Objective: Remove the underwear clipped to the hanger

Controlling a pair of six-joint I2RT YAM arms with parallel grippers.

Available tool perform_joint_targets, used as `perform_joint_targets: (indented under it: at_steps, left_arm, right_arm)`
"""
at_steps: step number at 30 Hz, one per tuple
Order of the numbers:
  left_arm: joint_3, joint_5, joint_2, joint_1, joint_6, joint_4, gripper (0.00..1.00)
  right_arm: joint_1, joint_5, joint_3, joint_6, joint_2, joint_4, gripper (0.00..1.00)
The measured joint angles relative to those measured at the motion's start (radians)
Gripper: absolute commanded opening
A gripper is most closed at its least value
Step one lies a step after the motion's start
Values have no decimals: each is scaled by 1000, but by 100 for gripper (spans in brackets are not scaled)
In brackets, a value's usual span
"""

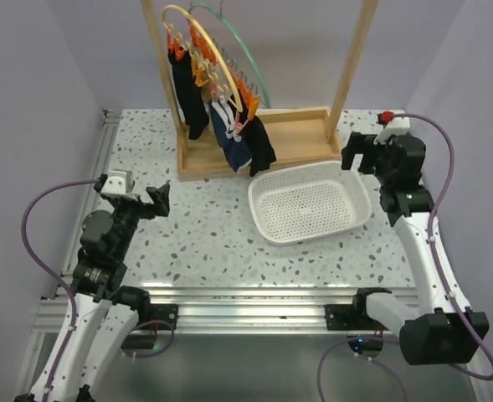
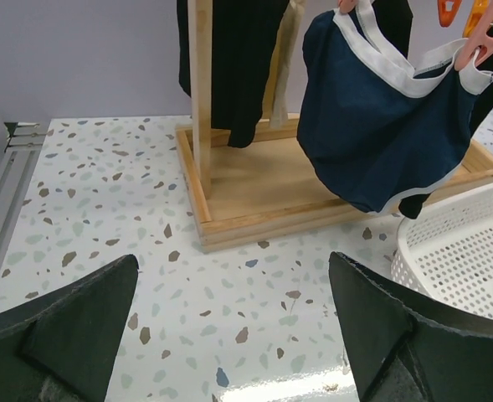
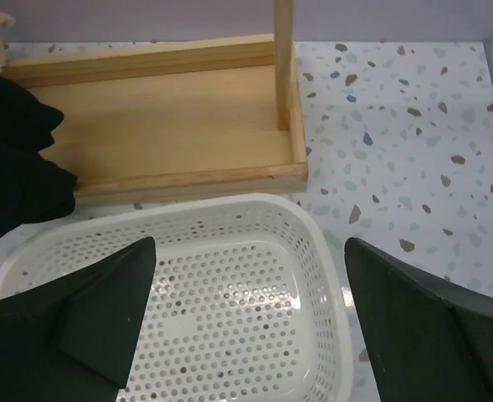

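My left black two-finger gripper (image 1: 150, 203) hangs over the speckled white table (image 1: 204, 243), its fingers spread wide and holding nothing. Ahead of it stands the light wooden rack (image 1: 296, 138). The underwear (image 1: 192, 92) is there, clipped by orange clips (image 1: 200, 59) to the round hanger (image 1: 217, 54): mostly black pieces, one navy blue piece with white trim (image 2: 372, 126), one pale beige piece (image 2: 284, 59). Next comes the white plastic basket with little holes (image 1: 309, 201), just beside the rack. My right black gripper (image 1: 360, 159) hangs by its far right corner, fingers wide apart, gripping nothing
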Motion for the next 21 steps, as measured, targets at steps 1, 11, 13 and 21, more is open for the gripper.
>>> perform_joint_targets:
  at_steps: [1, 11, 13, 21]
  left_arm:
    - [0, 2, -2, 0, 0, 0, 100]
    - [0, 24, -6, 0, -1, 0, 100]
    - [0, 27, -6, 0, -1, 0, 100]
    - [0, 32, -13, 0, -4, 0, 100]
  right_arm:
    - [0, -34, 11, -21, 0, 0, 99]
    - [83, -402, 357, -300, 122, -146, 99]
    - [88, -463, 451, -296, 175, -176, 99]
    - [180, -560, 769, -154, 433, -206, 97]
